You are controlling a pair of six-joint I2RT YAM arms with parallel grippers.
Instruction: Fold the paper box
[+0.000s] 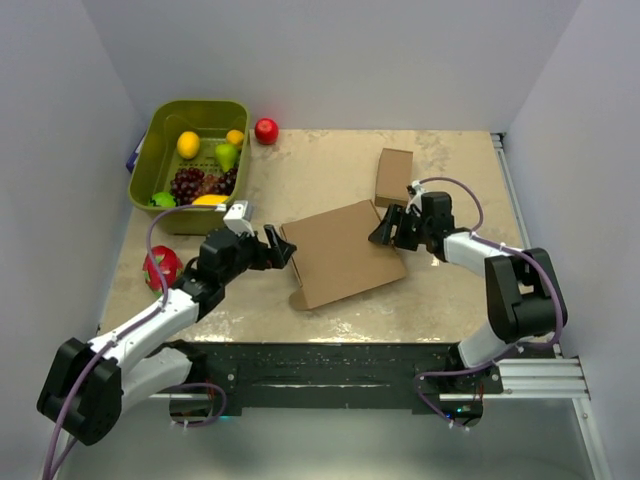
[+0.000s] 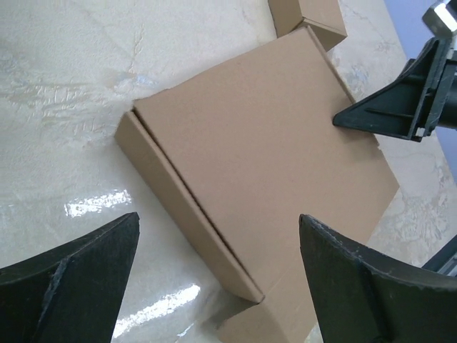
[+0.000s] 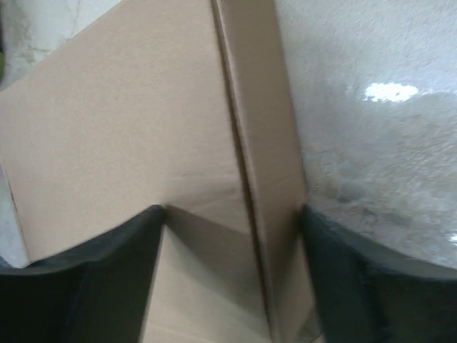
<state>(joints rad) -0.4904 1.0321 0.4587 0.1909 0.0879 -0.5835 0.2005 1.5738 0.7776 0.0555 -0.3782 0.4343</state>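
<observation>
**Overhead view**
- Beige marbled table (image 1: 450, 290): 1.
- Green plastic basket (image 1: 196, 106), far left corner: 1. It holds a yellow lemon (image 1: 188, 144), a green pear (image 1: 227, 155), a dark grape bunch (image 1: 190, 185) and a few smaller yellow and green pieces.
- Red apple (image 1: 266, 130), on the table just beside the basket: 1.
- Red rounded object (image 1: 162, 266), at the left edge near the left arm: 1. Its kind is unclear.

**Cardboard items: 2**
- Large plain brown corrugated paper box (image 1: 343, 252), mid-table between the two arms. It lies as a shallow closed rectangle, turned askew. The left wrist view shows its lid, the low side wall (image 2: 182, 214) and a flap jutting out at the near corner.
- Small brown cardboard box (image 1: 394, 176), just beyond the paper box's far right corner. The left wrist view catches only its corner (image 2: 307, 14).

**Grippers: 2**
- Left gripper (image 1: 275, 247): fingers wide apart, holding nothing, just beside the paper box's left edge.
- Right gripper (image 1: 392, 228): fingers apart. Its own camera shows them (image 3: 228, 214) astride the box's right edge strip. Whether they touch the cardboard cannot be told.
</observation>
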